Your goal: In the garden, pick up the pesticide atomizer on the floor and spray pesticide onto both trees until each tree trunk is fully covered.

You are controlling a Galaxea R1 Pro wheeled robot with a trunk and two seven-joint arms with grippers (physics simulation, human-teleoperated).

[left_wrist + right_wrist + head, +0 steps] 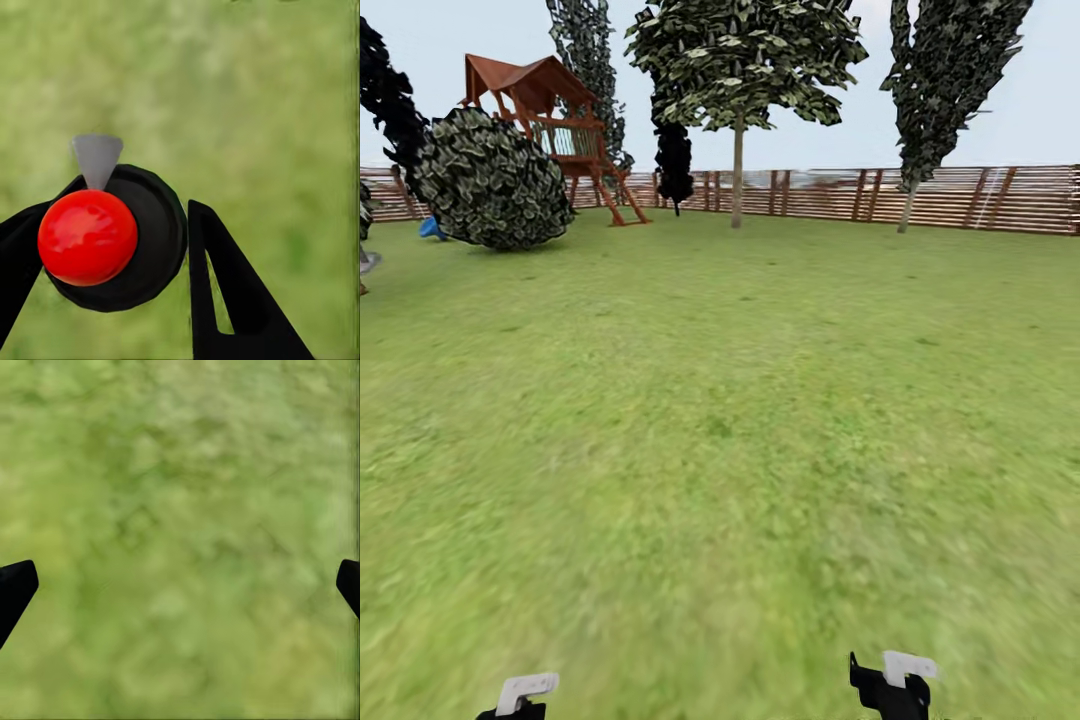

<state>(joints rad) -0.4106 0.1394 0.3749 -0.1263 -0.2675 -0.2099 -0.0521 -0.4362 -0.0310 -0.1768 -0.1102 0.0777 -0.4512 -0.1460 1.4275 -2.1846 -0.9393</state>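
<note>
Two black fingers (225, 292) of the left gripper (105, 259) are clamped on the atomizer (112, 240), seen from above: a round dark body with a red top (88, 237) and a grey nozzle (97, 157) pointing toward 12 o'clock, over blurred lawn (262, 112). The right gripper (180, 592) holds nothing, its two tips (15, 589) wide apart over grass. In the head view both wrists sit at 6 o'clock, left (520, 698) and right (892, 685), over open lawn. Ahead at 12 o'clock stands one thin-trunked tree (738, 170) before the slat fence (960, 198); a second leans at 1 o'clock (940, 90). One round bush (490, 180) and one red-roofed play tower (550, 130) stand at 11 o'clock, a black cone tree (673, 160) between them and the middle tree.
</note>
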